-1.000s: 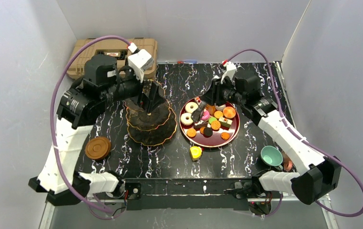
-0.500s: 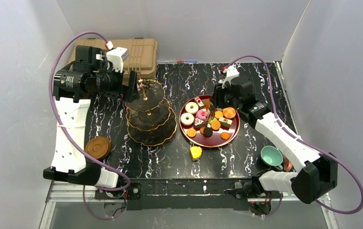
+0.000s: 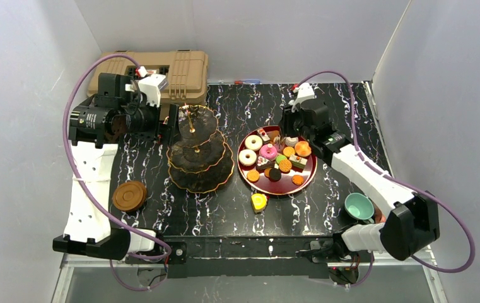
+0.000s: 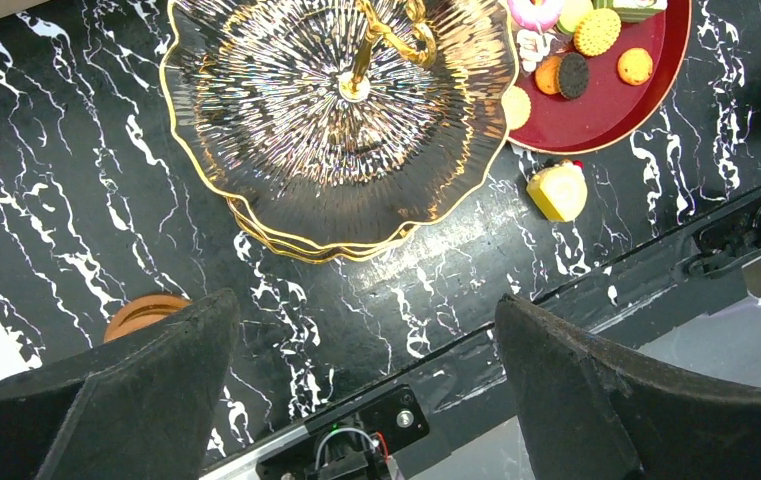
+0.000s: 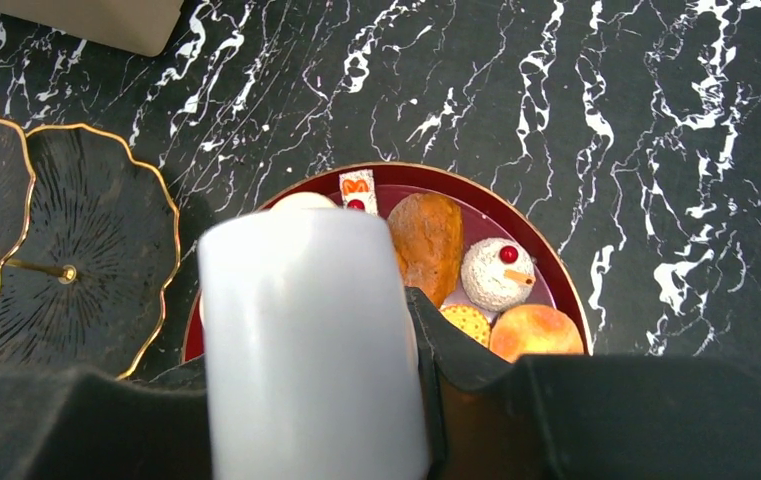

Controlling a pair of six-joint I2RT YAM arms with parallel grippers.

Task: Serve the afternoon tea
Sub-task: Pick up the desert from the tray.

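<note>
Mostly the sweets (image 3: 267, 151) sit heaped on the red tray (image 3: 313, 170), just right of the three-tier stand (image 3: 199, 151), whose tiers look bare. One yellow cake (image 3: 259, 202) lies loose on the table (image 3: 224, 218). The right gripper (image 3: 282, 134) hangs over the tray's far edge, apparently pinching a white piece (image 5: 311, 340); what it is, I cannot tell. The left gripper (image 4: 366, 305) hovers spread and empty beside the stand. Loading the stand seems the step in hand, but next comes letting go of that piece over the tray. The teal cup (image 3: 358, 206) and brown saucers (image 3: 129, 196) sit at the near corners.
</note>
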